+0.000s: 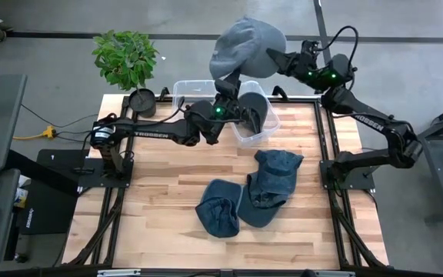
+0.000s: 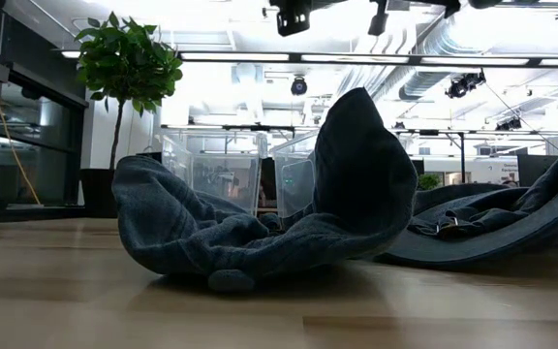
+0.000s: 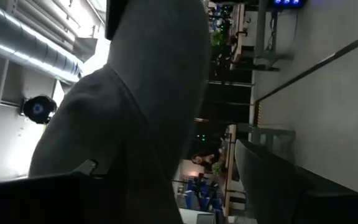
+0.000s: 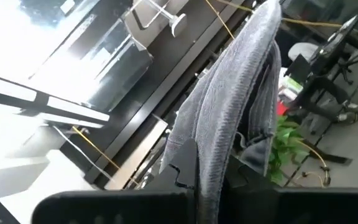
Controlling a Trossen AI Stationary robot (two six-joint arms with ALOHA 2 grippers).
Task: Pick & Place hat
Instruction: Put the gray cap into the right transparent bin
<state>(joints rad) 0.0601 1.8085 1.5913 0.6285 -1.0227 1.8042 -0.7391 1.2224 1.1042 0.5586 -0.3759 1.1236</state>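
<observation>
Gripper (image 1: 225, 83) of left arm part open at grey hat and gripper (image 1: 277, 60) of right arm clamped on it above clear bin (image 1: 241, 132); two denim hats (image 1: 271, 175) on tabletop (image 1: 160, 177) beside bin, unpicked.

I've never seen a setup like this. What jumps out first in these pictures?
A grey hat is held up in the air between both arms, above the clear bin at the table's back edge: the left tool is part open at its lower edge, the right tool grips its side. Two dark blue hats lie crumpled on the wooden table, and a potted plant stands at the back left corner.
</observation>
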